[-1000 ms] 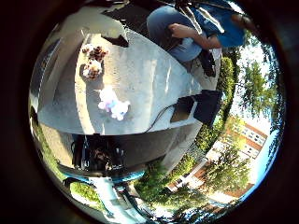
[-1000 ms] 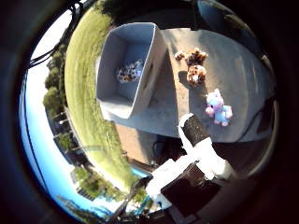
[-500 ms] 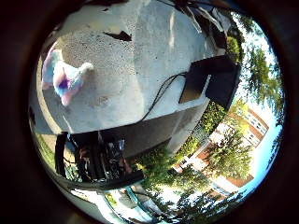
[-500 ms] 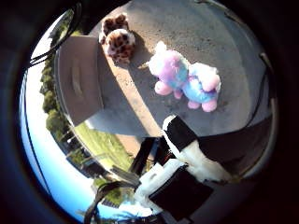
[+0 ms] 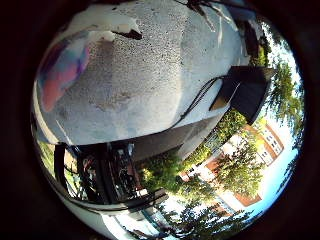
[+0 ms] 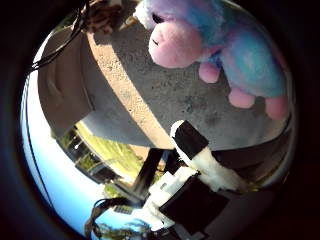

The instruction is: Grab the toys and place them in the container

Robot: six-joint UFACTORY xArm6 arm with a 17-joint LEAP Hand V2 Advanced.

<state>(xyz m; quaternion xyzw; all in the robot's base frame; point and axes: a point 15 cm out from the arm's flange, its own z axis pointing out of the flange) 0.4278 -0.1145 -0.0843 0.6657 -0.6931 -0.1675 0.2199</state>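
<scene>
A pastel plush toy (image 6: 225,45), pink, blue and purple, lies on the grey stone table (image 6: 150,100) and fills much of the thumb side view, close under my palm. Its blurred edge (image 5: 62,70) also shows in the little finger side view. My right hand (image 6: 195,170) hovers above it with a white and black finger (image 6: 187,140) reaching out straight, touching nothing. A brown spotted toy (image 6: 102,15) lies further along the table. The grey container (image 6: 62,95) stands beside the table's sunlit strip, only its wall showing.
A black box (image 5: 247,90) stands at the table's far edge. Beyond the table are grass (image 6: 112,150), trees and a brick building (image 5: 260,150).
The palm has dropped much closer to the pastel toy, which now fills the view. The container and the brown toy have slid towards the picture's edge. The finger remains straight.
</scene>
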